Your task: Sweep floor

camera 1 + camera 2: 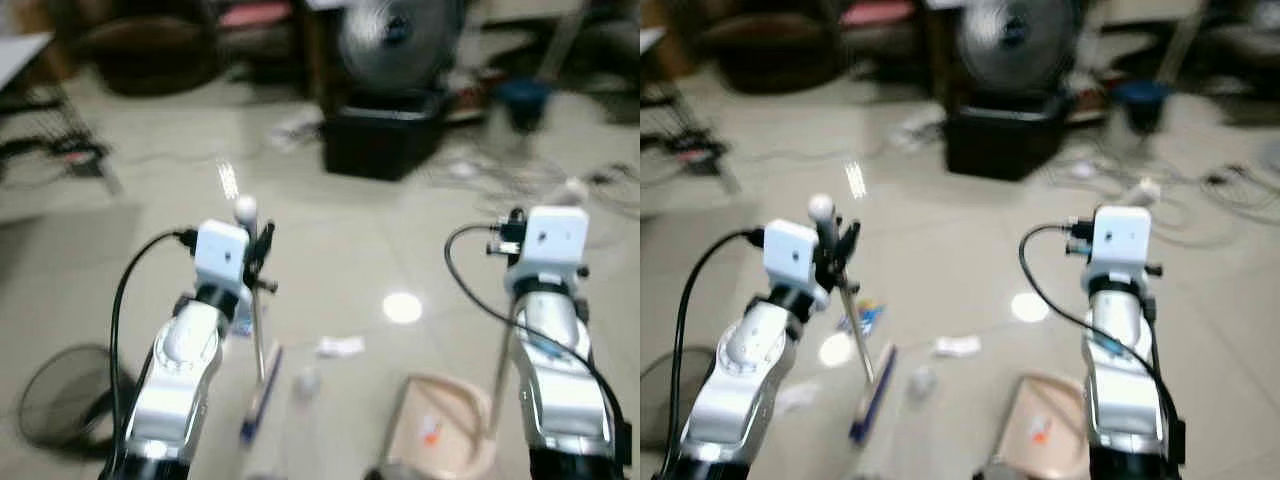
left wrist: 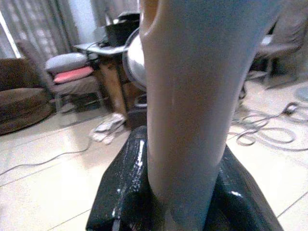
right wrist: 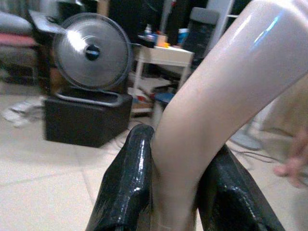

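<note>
Black left gripper clamps broom, seemingly.

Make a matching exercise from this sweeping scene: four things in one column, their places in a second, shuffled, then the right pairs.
Things
1. broom
2. dustpan
3. fan
4. wire basket

Places
A. on top of the black box
B. on the floor at the robot's far left
C. handle in the left gripper
D. handle in the right gripper

Pairs: 1-C, 2-D, 3-A, 4-B
</note>
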Controlling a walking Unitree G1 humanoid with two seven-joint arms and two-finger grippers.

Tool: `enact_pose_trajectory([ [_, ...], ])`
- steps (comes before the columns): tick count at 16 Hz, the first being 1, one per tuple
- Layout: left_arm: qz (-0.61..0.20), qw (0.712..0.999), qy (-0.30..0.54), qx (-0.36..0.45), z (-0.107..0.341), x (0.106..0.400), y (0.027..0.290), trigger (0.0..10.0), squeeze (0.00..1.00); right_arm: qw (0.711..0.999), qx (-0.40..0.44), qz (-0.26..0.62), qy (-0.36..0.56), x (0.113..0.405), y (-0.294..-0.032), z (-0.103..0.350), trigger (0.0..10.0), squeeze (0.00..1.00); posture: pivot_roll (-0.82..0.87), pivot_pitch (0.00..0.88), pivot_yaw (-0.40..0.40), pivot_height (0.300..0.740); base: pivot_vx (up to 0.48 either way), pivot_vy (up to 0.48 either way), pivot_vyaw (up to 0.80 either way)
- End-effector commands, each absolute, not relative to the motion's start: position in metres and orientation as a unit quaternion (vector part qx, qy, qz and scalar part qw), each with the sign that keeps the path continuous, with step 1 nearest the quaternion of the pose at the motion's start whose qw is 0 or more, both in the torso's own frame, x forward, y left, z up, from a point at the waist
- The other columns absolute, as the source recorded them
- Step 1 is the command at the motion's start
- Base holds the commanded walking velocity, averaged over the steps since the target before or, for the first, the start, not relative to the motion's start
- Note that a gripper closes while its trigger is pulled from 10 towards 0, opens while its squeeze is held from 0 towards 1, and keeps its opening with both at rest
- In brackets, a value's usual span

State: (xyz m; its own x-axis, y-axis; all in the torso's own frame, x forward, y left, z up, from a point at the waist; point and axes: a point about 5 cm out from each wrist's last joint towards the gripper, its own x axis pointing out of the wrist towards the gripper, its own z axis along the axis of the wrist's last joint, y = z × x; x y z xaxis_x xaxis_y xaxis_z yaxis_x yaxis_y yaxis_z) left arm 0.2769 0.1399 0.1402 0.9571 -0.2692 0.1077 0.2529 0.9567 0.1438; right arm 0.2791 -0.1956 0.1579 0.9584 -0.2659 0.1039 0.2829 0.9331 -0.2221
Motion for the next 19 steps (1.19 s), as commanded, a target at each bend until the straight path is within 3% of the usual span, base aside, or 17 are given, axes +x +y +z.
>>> enact_pose_trajectory([
  [1,-0.112,0.987,-0.087,0.074,0.148,0.278,0.146,10.0,0.00,0.987,-0.101,-0.112,-0.055,0.285,-0.184,0.165,10.0,0.00,-0.04,0.071,0.054,0.740,0.337,0.000,0.00],
  [3,-0.107,0.988,-0.087,0.075,0.148,0.279,0.146,10.0,0.00,0.987,-0.109,-0.100,-0.055,0.288,-0.182,0.165,10.0,0.00,-0.04,0.070,0.053,0.740,0.341,0.000,0.00],
  [7,-0.094,0.989,-0.086,0.079,0.147,0.280,0.149,10.0,0.00,0.987,-0.118,-0.090,-0.056,0.292,-0.180,0.165,10.0,0.00,-0.04,0.070,0.050,0.740,0.348,0.000,0.74],
  [17,-0.106,0.988,-0.084,0.076,0.146,0.282,0.144,10.0,0.00,0.987,-0.105,-0.105,-0.055,0.287,-0.185,0.156,10.0,0.00,-0.03,0.078,0.056,0.740,0.346,0.000,0.00],
  [19,-0.116,0.988,-0.066,0.077,0.138,0.284,0.140,10.0,0.00,0.988,-0.105,-0.101,-0.047,0.286,-0.186,0.147,10.0,0.00,-0.03,0.085,0.057,0.740,0.000,0.000,0.00],
])
